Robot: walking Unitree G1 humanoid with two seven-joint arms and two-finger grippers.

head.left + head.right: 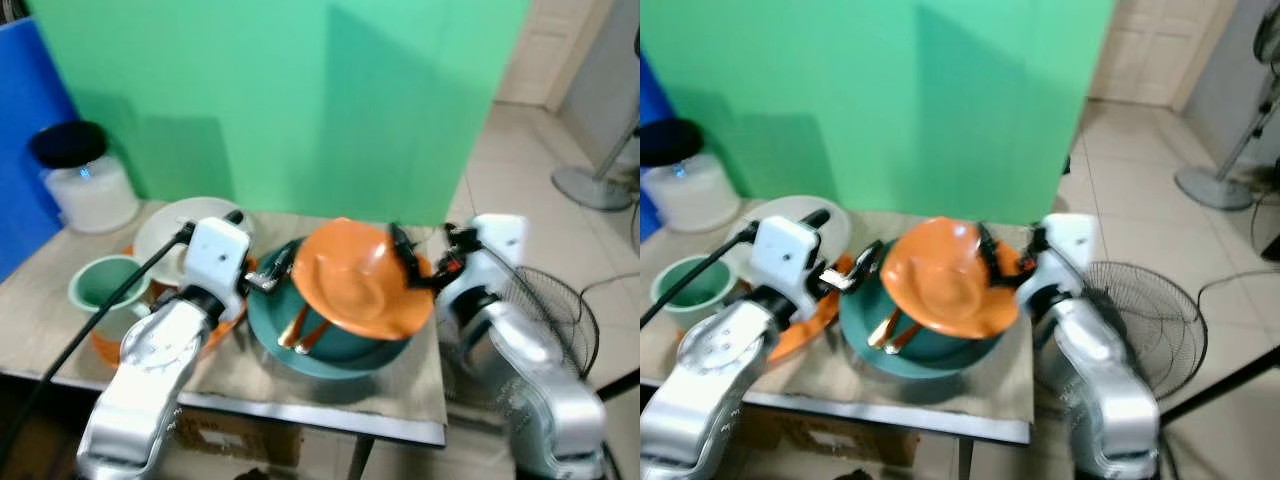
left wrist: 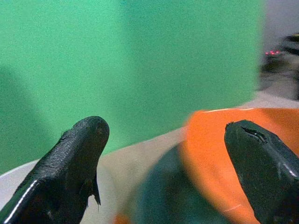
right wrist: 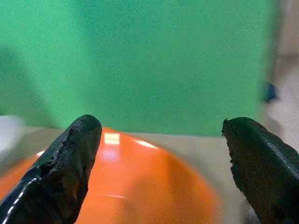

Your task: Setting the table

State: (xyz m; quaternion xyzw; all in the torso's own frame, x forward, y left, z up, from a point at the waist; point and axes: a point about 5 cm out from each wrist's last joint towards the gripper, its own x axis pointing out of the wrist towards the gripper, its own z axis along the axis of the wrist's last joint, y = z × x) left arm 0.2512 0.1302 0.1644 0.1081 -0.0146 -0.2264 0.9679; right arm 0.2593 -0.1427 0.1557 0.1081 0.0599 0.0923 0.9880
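Orange bowl [image 1: 360,278] is tipped up on its side inside the dark teal bowl [image 1: 330,340], sitting right between the two hands. Right hand [image 1: 425,258] is at the bowl's rim, one finger on each side of the edge — whether it's actually pinching the rim I can't tell from the head views. In its wrist view the fingers [image 3: 70,163] look spread wide with the orange bowl lying between them. Left hand [image 1: 272,268] hovers just beside the opposite rim, fingers [image 2: 70,158] also well apart, not gripping anything.

Some orange-handled utensils [image 1: 300,330] lean inside the teal bowl under the orange one. Beyond the left hand's outer side are a pale green cup [image 1: 100,285] and a white plate [image 1: 190,225] — all on the beige surface [image 1: 400,385], green backdrop [image 1: 300,100] behind.
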